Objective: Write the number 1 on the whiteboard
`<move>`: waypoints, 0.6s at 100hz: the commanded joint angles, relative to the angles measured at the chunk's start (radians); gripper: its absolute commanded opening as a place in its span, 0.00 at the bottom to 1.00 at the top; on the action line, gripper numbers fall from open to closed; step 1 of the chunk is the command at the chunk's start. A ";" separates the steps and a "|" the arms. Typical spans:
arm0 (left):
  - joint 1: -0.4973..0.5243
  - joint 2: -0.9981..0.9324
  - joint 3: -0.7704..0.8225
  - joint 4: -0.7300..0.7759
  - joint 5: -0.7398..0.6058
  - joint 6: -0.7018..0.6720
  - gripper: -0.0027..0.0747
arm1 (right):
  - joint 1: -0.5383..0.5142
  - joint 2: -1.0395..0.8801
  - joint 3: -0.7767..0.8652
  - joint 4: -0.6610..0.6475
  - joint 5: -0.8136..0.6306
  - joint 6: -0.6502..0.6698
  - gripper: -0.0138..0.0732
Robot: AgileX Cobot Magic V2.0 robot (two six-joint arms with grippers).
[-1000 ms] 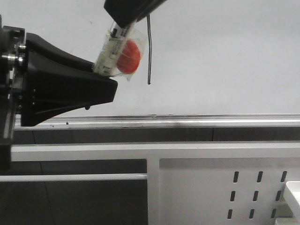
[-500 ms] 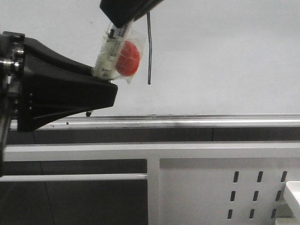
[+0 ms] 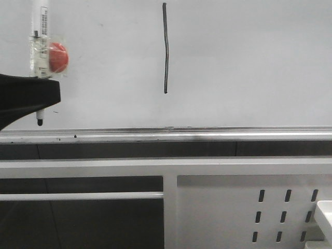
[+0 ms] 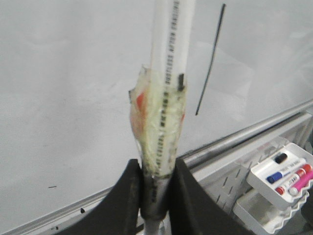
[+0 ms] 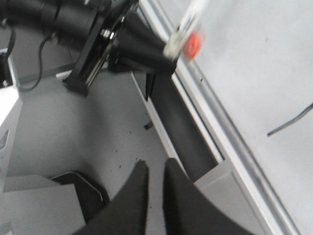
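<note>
The number 1 point(image 3: 165, 49) is a thin dark, slightly wavy vertical stroke on the whiteboard point(image 3: 249, 62); the left wrist view shows the number 1 point(image 4: 210, 58) too. My left gripper point(image 3: 44, 96) is at the far left, shut on a white marker pen point(image 3: 39, 31) that stands upright with its dark tip pointing down just above the rail. A red lump point(image 3: 58, 57) is taped to the pen. In its own view the left gripper point(image 4: 156, 171) clamps the pen's point(image 4: 168, 58) lower barrel. My right gripper point(image 5: 155, 171) is shut and holds nothing, hanging over the grey floor away from the board.
A silver tray rail point(image 3: 207, 134) runs along the board's lower edge. Below it is a white perforated metal panel point(image 3: 233, 207). A white tray point(image 4: 264, 193) holding several coloured markers sits at the lower right, and its corner point(image 3: 324, 212) shows in the front view.
The dark arm at the top of the front view has pulled out of sight. My left gripper has moved left with the pen, which went from tilted to upright. The full stroke now shows.
</note>
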 commanded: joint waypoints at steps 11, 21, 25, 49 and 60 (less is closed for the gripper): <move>0.002 0.033 -0.024 -0.075 -0.149 0.011 0.01 | -0.008 -0.031 -0.026 -0.004 -0.035 0.003 0.09; 0.002 0.091 -0.026 -0.115 -0.210 0.011 0.01 | -0.008 -0.031 -0.026 -0.004 -0.053 0.003 0.09; 0.002 0.111 -0.026 -0.130 -0.247 0.011 0.01 | -0.008 -0.031 -0.026 -0.004 -0.059 0.003 0.09; -0.050 0.231 -0.035 -0.266 -0.366 0.033 0.01 | -0.008 -0.031 -0.026 -0.004 -0.065 0.003 0.09; -0.082 0.252 -0.064 -0.271 -0.366 0.067 0.01 | -0.008 -0.031 -0.026 -0.004 -0.066 0.003 0.09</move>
